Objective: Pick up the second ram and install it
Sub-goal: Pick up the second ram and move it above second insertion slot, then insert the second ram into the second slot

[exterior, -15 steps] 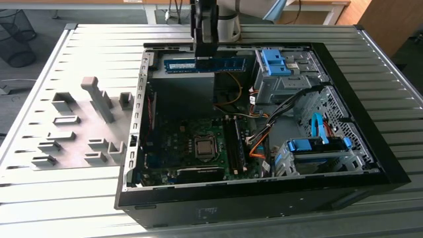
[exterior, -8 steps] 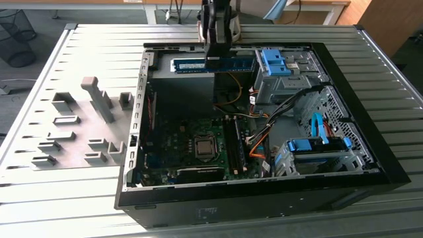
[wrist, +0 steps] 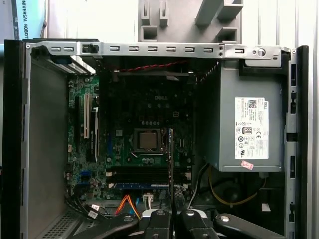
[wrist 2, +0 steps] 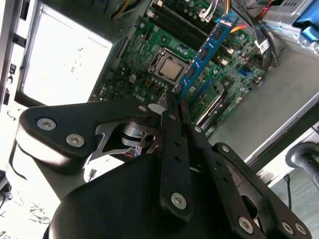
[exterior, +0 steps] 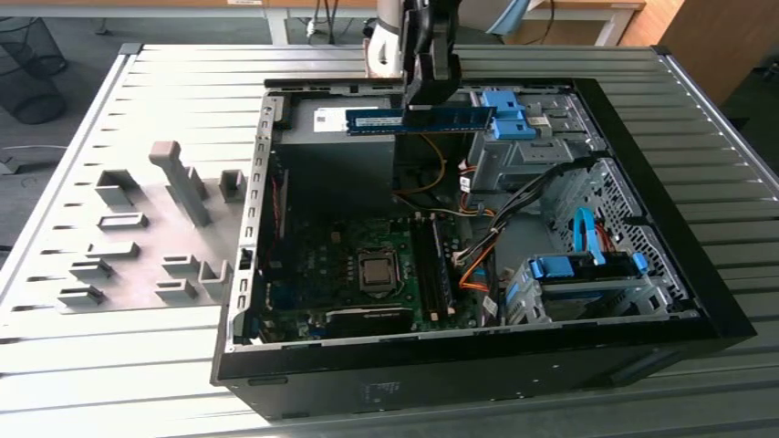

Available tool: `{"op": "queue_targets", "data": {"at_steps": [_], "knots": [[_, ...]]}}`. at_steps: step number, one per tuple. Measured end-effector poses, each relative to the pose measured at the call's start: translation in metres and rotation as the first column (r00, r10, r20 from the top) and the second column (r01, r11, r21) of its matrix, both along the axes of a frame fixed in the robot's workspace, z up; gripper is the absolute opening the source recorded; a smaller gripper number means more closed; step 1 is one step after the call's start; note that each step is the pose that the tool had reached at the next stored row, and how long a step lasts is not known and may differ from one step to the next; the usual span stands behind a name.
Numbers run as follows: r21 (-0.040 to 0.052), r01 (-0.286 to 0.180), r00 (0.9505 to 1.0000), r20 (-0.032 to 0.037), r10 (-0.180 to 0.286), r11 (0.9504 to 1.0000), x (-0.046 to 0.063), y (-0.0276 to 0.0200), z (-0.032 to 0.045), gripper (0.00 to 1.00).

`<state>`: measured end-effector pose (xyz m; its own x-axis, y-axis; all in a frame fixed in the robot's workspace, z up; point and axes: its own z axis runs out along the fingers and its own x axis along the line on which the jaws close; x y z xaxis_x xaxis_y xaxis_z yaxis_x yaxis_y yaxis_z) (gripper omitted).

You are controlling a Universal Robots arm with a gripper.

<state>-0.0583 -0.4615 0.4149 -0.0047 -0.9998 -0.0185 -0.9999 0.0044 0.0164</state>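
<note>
1. My gripper (wrist 2: 176, 105) pinches the second ram (wrist 2: 204, 52) near its middle, with the two black metal fingers pressed against its flat faces.
2. The second ram is a long, narrow blue circuit board with a row of black chips. It hangs in the air on its thin edge, about level, above the motherboard near the middle of the computer case (exterior: 487, 351).
3. Its long axis runs from the exterior view's left to the exterior view's right, crosswise to the long black motherboard slots (exterior: 432, 269) below it.
4. The computer case is a black tower lying on its side, open on top. Inside are a green motherboard (exterior: 347, 274), orange and black cables (exterior: 477, 263) and blue plastic drive brackets (exterior: 585, 267).
5. The case rests on a table (exterior: 159, 374) of pale ribbed metal slats. Grey plastic holder blocks (exterior: 159, 246) stand toward the table's edge at the exterior view's left.
6. Beyond the table's far edge are a grey floor and a wire waste basket (exterior: 31, 68).
</note>
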Motion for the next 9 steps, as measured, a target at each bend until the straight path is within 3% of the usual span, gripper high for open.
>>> {"op": "queue_targets", "data": {"at_steps": [9], "knots": [[-0.0001, 0.000, 1.0000, 0.0000, 0.000, 1.0000, 0.0003, 0.0000, -0.0001, 0.14]]}}
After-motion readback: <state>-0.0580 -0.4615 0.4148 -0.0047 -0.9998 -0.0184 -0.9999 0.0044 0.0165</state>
